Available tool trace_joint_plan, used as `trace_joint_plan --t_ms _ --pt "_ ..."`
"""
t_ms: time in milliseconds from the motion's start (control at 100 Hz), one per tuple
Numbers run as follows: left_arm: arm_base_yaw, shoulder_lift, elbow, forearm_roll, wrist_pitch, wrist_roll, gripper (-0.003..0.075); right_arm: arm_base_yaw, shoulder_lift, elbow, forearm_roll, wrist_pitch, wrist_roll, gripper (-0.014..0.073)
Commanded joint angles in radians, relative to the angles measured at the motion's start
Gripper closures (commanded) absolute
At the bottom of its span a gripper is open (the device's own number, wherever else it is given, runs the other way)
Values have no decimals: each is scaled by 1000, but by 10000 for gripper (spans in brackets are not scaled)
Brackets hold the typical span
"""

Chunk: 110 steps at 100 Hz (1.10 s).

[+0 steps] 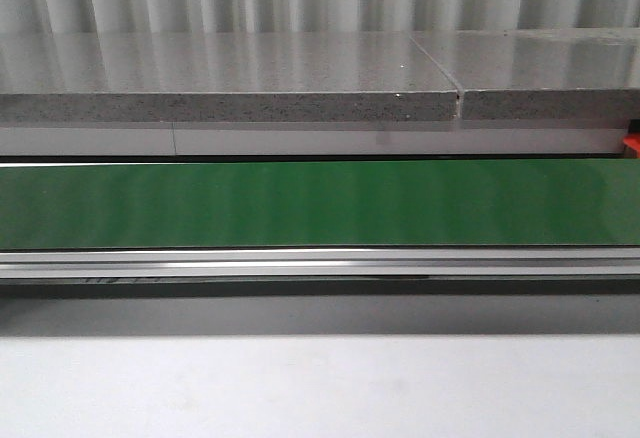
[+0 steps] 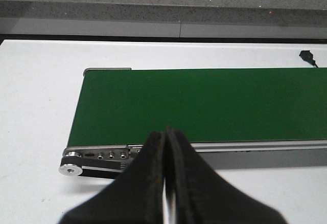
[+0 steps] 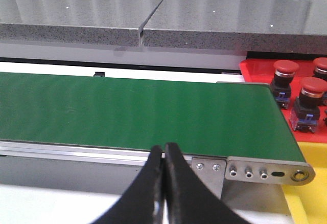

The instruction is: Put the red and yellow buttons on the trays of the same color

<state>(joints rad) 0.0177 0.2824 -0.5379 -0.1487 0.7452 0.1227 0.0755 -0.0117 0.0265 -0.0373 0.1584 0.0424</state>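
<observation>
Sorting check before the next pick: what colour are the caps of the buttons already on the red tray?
Red caps on the buttons, clearest in the right wrist view.

The conveyor belt (image 1: 320, 203) is green, smooth and faintly sheened, set in a brushed metal frame (image 3: 265, 172) with small bolts. Behind it the stone slab (image 1: 230, 78) is speckled grey, polished and reflective on top, grainy along its edge. The red buttons (image 3: 310, 87) have glossy plastic caps. The table (image 2: 36, 111) is matt white.
</observation>
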Motion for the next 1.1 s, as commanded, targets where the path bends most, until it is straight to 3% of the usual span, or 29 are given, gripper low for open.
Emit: trace_joint_plan --t_ms 0,370,730,1090 --pt "-6 8 -27 -17 -72 -3 741 1 -9 -14 -14 -83 -3 685" --pt "-6 8 -5 -11 -91 -3 741 1 -9 -14 -14 -83 -3 685" --pt "-6 -128 260 86 -528 -3 741 1 -9 -14 -14 -83 -3 685" --pt "-6 -327 520 97 -612 -3 741 1 -9 -14 -14 -83 -3 685"
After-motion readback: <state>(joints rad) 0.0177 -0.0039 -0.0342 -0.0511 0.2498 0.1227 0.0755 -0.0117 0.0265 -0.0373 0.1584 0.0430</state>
